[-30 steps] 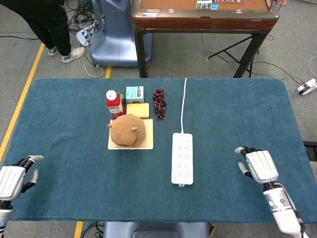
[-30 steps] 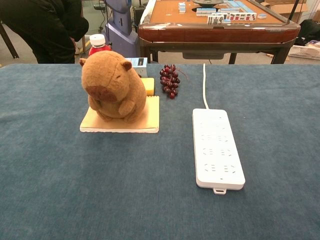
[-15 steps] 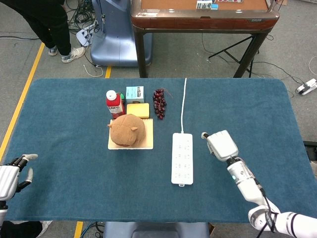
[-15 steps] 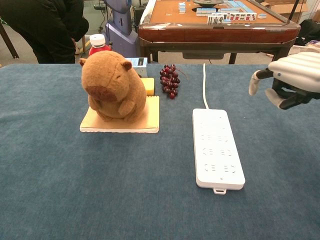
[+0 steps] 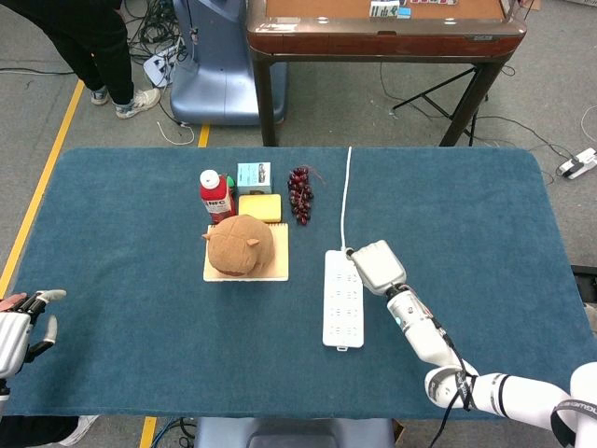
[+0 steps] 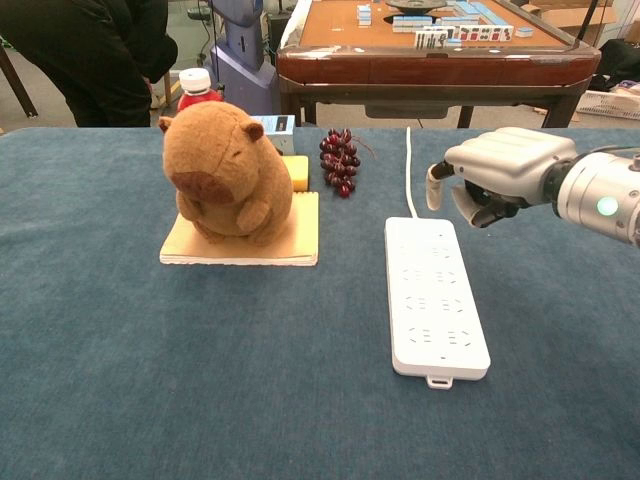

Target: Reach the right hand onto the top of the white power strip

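The white power strip (image 5: 342,299) lies flat on the blue table, its cord (image 5: 346,191) running to the far edge; the chest view shows the strip (image 6: 435,300) lengthwise. My right hand (image 5: 376,266) hovers palm down at the strip's far right corner, just above it. In the chest view this hand (image 6: 495,175) hangs over the strip's far end, fingers loosely bent, thumb apart, holding nothing, with a gap under it. My left hand (image 5: 19,329) hovers well above the table's left front edge, fingers apart and empty.
A plush capybara (image 5: 240,245) sits on a beige pad (image 5: 277,269) left of the strip. Behind it stand a red bottle (image 5: 215,194), a small teal box (image 5: 254,176), a yellow block (image 5: 260,206) and dark grapes (image 5: 300,194). A wooden table (image 5: 382,37) stands beyond.
My right hand has swept from the table's right front area leftward and away from me, ending at the strip's far right corner. The left hand has shifted slightly toward the left edge.
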